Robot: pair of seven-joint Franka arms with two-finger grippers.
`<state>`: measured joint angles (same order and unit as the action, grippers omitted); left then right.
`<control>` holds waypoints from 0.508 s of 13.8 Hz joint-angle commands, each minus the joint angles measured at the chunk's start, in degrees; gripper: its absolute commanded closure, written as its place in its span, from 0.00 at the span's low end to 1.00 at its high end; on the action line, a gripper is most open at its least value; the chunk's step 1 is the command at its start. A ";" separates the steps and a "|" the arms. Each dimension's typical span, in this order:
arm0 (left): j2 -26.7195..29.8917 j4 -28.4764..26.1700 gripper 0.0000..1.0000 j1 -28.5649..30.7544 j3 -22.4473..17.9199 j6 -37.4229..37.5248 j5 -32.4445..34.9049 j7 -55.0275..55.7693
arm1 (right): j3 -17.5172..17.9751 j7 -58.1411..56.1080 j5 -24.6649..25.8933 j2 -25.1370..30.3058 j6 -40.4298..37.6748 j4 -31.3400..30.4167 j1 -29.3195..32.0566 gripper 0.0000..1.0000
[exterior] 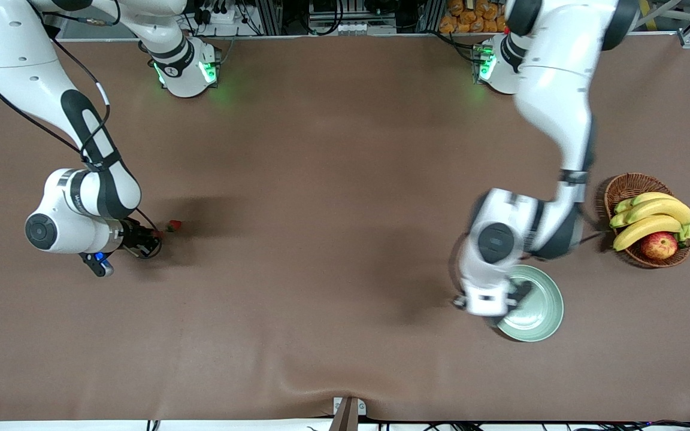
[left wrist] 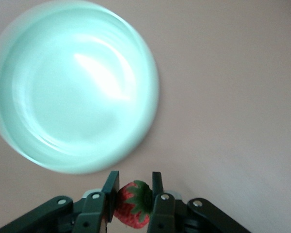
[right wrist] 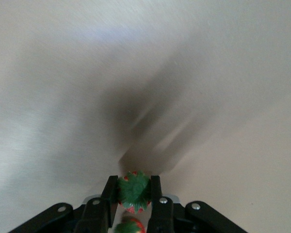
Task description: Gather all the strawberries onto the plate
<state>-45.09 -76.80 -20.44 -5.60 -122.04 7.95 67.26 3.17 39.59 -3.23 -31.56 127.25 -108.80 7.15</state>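
Brown table (exterior: 321, 179): both jaws grip strawberries (left wrist: 133, 210); plate (exterior: 539, 311) near edge.

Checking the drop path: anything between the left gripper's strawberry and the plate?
Nothing visible. The left gripper is shut on a strawberry at the edge of the plate, whose inside shows bare.

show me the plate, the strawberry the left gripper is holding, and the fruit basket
plate (left wrist: 63, 97): left wrist view, on its glossy inner surface.
strawberry in the left gripper (left wrist: 132, 209): left wrist view, on its red body between the fingers.
fruit basket (exterior: 628, 183): front view, on the bare wicker rim above the bananas.
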 commanded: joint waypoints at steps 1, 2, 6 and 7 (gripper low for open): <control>2.19 -1.16 1.00 6.97 0.94 6.27 0.57 -1.24 | 0.87 -1.35 0.77 2.20 -1.65 4.54 -0.90 0.88; 1.67 -1.16 1.00 8.91 1.12 6.37 0.57 -2.39 | 1.05 -1.88 0.77 3.43 -2.43 5.95 -2.30 0.88; -1.48 -1.07 1.00 10.69 1.29 4.36 0.49 -2.84 | 1.23 -0.74 0.07 5.11 -5.69 11.41 -11.87 0.87; -2.19 -1.07 1.00 10.60 1.29 2.52 0.57 -2.84 | 1.31 -0.74 0.07 5.37 -5.69 11.50 -13.98 0.86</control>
<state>-45.49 -78.14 -8.88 -4.57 -117.26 7.95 64.02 4.80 38.18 -3.30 -26.50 122.36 -98.18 -3.06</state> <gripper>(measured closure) 0.683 0.692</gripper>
